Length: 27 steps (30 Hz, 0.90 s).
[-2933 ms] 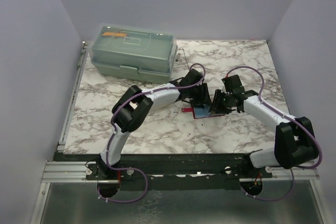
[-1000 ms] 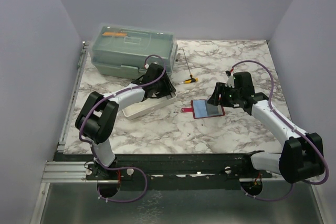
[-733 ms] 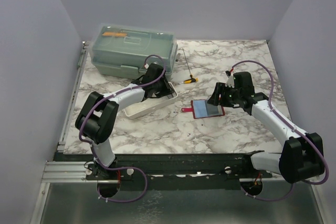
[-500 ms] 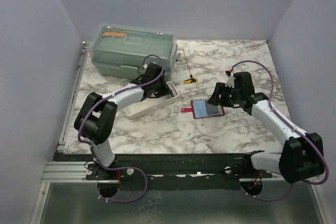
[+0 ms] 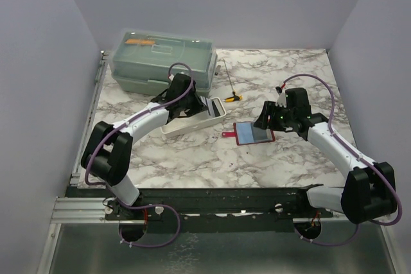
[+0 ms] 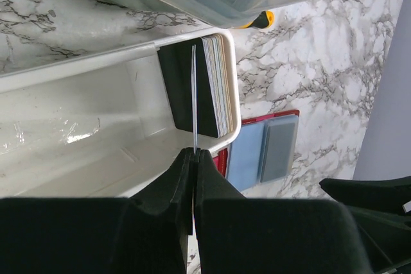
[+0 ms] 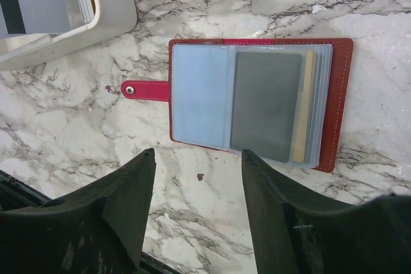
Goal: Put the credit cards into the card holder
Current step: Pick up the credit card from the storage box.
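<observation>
The red card holder lies open on the marble table, its clear sleeves up; a dark grey card sits in a right-hand sleeve. A stack of credit cards stands on edge at the right end of the white tray. My left gripper is shut on one thin card, seen edge-on over that stack. The right gripper is open just in front of the holder with nothing between its fingers.
A green lidded toolbox stands at the back left, close behind the tray. A small yellow-handled screwdriver lies behind the holder. The tray's corner is a short way from the holder's strap.
My left gripper has shut on a card at the tray's right end. The left arm has swung, and the tray has shifted a little to the right. The right arm has risen a little and its gripper has opened wider.
</observation>
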Each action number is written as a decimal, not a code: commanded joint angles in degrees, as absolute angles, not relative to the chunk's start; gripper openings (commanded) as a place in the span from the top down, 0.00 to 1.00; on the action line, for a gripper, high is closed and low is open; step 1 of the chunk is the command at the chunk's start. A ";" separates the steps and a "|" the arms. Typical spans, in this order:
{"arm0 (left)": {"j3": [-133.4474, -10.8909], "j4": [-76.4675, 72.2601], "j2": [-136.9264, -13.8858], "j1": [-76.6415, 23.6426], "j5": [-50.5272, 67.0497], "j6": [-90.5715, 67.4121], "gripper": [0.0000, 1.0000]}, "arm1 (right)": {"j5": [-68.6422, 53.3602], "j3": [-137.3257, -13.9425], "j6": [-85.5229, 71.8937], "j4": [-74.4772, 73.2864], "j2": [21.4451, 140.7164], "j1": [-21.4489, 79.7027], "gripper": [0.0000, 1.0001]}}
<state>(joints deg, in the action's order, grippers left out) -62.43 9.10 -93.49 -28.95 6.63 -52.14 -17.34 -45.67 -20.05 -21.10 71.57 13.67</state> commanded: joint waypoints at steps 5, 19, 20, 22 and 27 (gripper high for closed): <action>-66.39 12.58 -97.18 -28.30 9.53 -52.26 1.00 | -18.79 -46.14 -19.65 -21.53 72.66 13.88 0.41; -68.60 17.60 -97.50 -27.95 9.83 -52.34 1.00 | -26.03 -46.86 -18.58 -18.28 75.50 14.31 0.39; -68.82 17.84 -97.67 -27.88 9.84 -52.75 1.00 | -26.93 -46.77 -18.80 -16.94 75.58 14.85 0.38; -69.75 18.53 -98.38 -27.95 9.95 -53.18 1.00 | -28.86 -46.52 -19.57 -12.88 75.85 15.93 0.37; -75.54 24.75 -102.09 -28.57 12.16 -51.76 1.00 | -33.92 -49.49 -22.45 -3.78 80.99 19.30 0.36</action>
